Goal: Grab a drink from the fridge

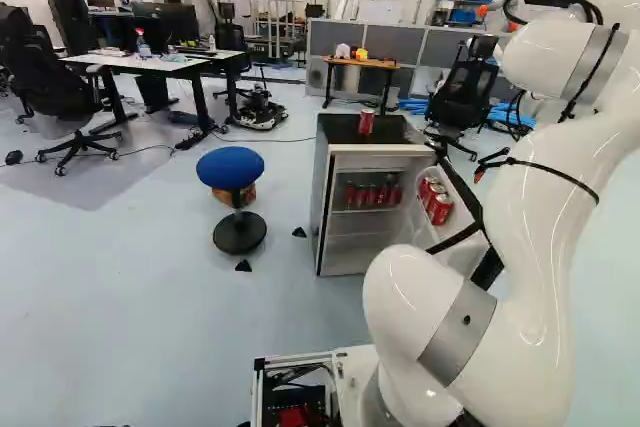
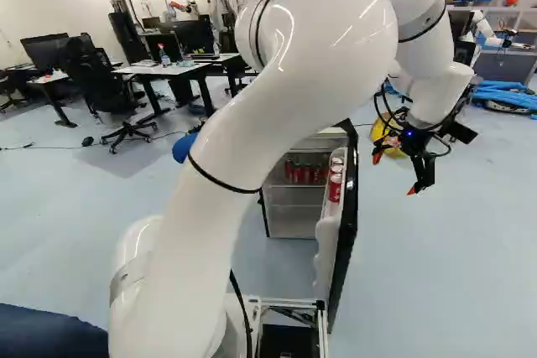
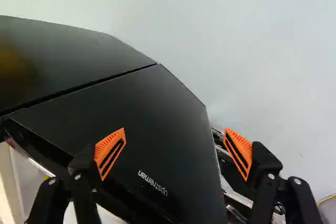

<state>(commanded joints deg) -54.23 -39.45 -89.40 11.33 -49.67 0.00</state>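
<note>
From where I stand, I see the white arm raised high, and its black gripper (image 2: 393,174) is hanging in the air at the right side of the right base view, with the fingers pointing downward. In the wrist view these two fingers are spread wide, one well apart from the other, and their orange pads (image 3: 110,153) face each other. Beyond them is the dark panel of the fridge door (image 2: 349,207), so the gripper is at the outer side of this door, not at the side of the drinks. The fridge (image 1: 320,192) is open, and the door is swung out toward the arm. The drinks are red cans: one can (image 1: 366,121) is standing upright on top of the fridge, a row of cans (image 1: 372,194) is on the upper shelf (image 1: 365,211) inside, and some more cans (image 1: 438,209) are in the rack of the door. All these cans are apart from the gripper. At the other side of the fridge there is a blue stool (image 1: 230,167), near it, and farther behind I notice a small table (image 1: 362,63) with a wooden-coloured top.
</note>
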